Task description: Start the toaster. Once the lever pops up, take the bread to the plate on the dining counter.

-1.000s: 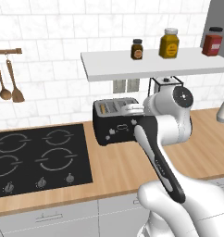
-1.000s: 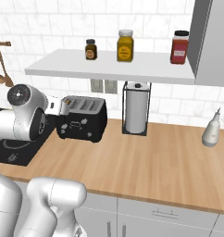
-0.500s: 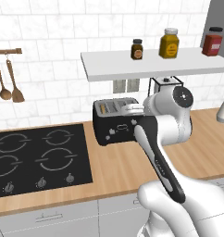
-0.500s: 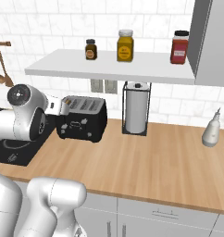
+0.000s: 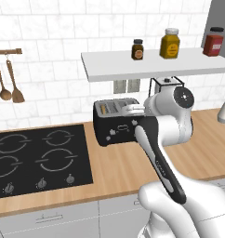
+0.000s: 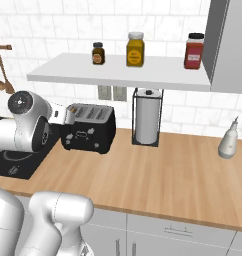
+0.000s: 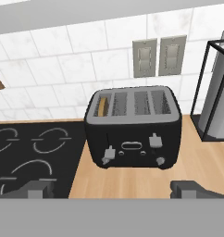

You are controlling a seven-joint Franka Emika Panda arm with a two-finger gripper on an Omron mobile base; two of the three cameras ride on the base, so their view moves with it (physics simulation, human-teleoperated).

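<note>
The toaster (image 7: pixel 133 132) stands on the wood bench (image 6: pixel 178 170) against the tiled wall, just right of the black hob (image 5: pixel 35 160) and left of the paper-towel holder (image 6: pixel 147 117). The hand view looks down on its slotted top, where the bread (image 7: pixel 102 106) sits upright in the leftmost slot as a thin brown edge; that view also gives the front with two small levers and pale knobs. In the left base view the arm's white wrist covers the toaster's right end. The right base view has the toaster's front and right side free, with a long bare stretch of bench from the holder out to a pale bottle (image 6: pixel 228 141).

The fingers (image 7: pixel 39 190) stand spread wide, short of the toaster's front, touching nothing.

Above the toaster a white shelf (image 5: pixel 151 65) carries three jars (image 6: pixel 135 49); their labels are too small to read. Two wall sockets (image 7: pixel 155 57) sit behind the toaster, and wooden spoons (image 5: pixel 9 83) hang above the hob.
</note>
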